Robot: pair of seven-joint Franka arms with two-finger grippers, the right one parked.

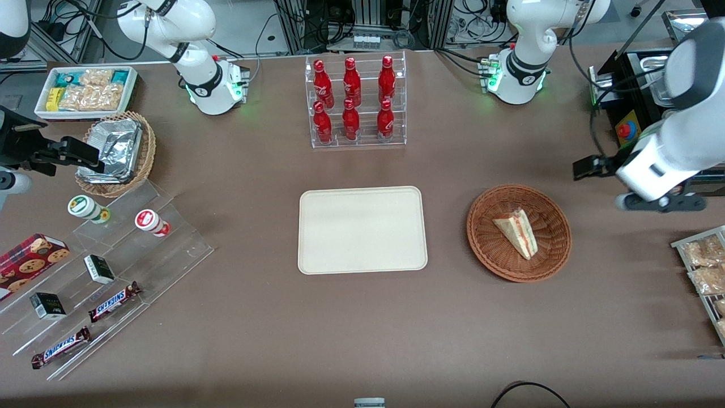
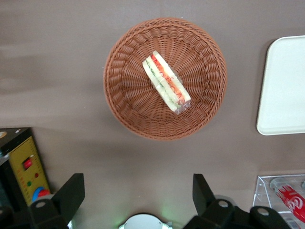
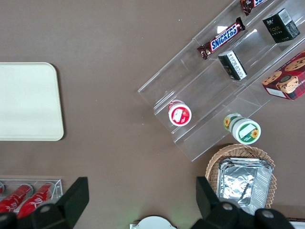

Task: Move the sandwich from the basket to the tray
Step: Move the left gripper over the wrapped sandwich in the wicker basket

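Sandwich (image 1: 518, 232): lies alone in the basket (image 1: 487, 252), cut filling edge facing up — untouched.
Tray (image 1: 362, 229): bare, beside the basket on the counter (image 1: 362, 340), toward the parked arm's end; a short sideways carry, in my judgement.
Bottle rack (image 1: 357, 102): farther from the front camera than the tray, well apart from the path.
Claw (image 2: 138, 198): released, fingers spread wide, high above the counter and off the basket's rim, holding nothing.
Step in hand: the approach — centre over the wedge, turn the wrist so the fingers (image 2: 71, 193) straddle its two bread faces, descend inside the rim.
Care: soft bread, so close gently; lift clear of the wicker wall before moving sideways.
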